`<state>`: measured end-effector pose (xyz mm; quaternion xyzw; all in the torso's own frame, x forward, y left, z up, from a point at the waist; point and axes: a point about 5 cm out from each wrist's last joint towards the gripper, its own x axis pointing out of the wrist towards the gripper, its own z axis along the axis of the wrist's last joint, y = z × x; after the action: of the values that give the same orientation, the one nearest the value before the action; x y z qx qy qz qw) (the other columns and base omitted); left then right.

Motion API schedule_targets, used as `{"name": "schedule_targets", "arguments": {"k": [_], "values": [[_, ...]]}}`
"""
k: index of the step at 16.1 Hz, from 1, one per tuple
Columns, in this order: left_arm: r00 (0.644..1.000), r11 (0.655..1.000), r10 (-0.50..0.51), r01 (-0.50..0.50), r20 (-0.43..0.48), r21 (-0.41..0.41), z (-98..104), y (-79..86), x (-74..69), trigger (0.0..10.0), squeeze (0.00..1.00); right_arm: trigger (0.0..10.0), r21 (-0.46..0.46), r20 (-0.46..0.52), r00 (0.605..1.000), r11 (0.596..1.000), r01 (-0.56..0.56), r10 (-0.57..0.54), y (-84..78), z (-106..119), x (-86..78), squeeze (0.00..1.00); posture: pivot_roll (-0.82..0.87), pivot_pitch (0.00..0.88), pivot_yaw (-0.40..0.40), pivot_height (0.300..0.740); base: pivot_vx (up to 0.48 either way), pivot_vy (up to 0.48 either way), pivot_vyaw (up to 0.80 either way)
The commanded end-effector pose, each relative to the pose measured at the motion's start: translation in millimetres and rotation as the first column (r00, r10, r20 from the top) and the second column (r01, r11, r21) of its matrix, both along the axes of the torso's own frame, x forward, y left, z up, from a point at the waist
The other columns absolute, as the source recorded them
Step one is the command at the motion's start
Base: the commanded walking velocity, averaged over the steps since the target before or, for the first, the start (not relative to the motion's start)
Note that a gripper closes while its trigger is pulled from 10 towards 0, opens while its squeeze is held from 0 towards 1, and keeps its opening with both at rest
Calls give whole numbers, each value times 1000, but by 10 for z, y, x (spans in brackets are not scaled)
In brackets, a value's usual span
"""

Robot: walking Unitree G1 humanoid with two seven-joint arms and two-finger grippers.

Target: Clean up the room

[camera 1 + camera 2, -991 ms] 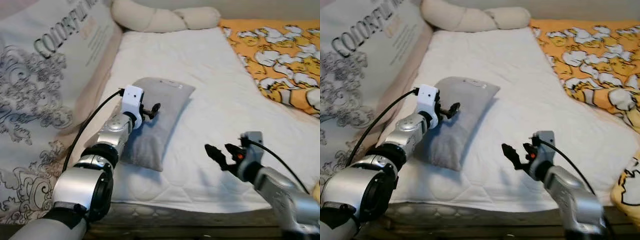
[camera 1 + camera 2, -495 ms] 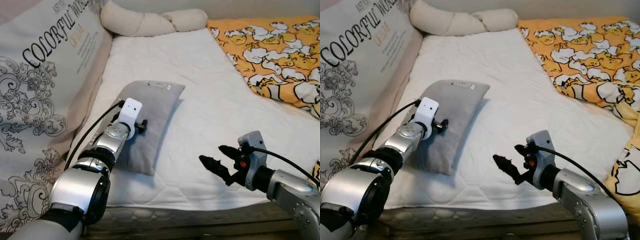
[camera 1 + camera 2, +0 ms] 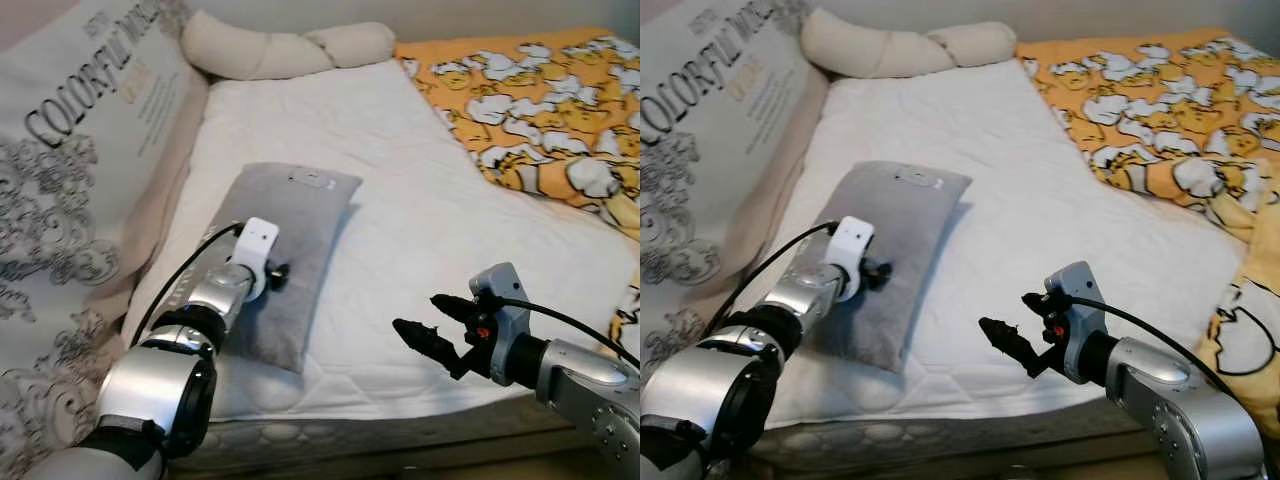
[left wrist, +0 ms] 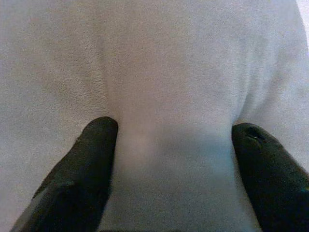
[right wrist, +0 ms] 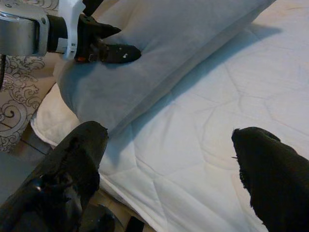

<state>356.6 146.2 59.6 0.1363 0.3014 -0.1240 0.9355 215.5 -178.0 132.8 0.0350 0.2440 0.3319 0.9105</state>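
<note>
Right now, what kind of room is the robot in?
Most likely a bedroom. The robot stands at a bed with a white quilted mattress; a grey pillow lies on it, with a long cream bolster at the far end and an orange cartoon-print blanket spread beside it.

The left arm reaches forward and down, its wrist bent, the left gripper pressed tips-first into soft grey fabric with its fingers spread wide apart. The right arm stretches forward higher up, the right gripper hovering in the air, its two fingers parted.
</note>
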Motion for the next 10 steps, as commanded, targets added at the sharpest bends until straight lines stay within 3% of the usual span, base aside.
{"name": "schedule_targets", "arguments": {"k": [1, 10], "values": [[995, 998, 40, -36, -93, 44, -185, 133, -137, 0, 0, 10000, -3, 4, 1000, 1000, -19, 19, 33, 25, -1, 0, -316, 0, 108, 740, 0, 0, 0], [995, 997, 51, -46, -83, 63, -176, 185, -133, 0, 0, 10000, -2, 0, 999, 999, -40, 40, 76, 6, 11, 0, -311, 0, 109, 740, 0, 0, 0]]}}
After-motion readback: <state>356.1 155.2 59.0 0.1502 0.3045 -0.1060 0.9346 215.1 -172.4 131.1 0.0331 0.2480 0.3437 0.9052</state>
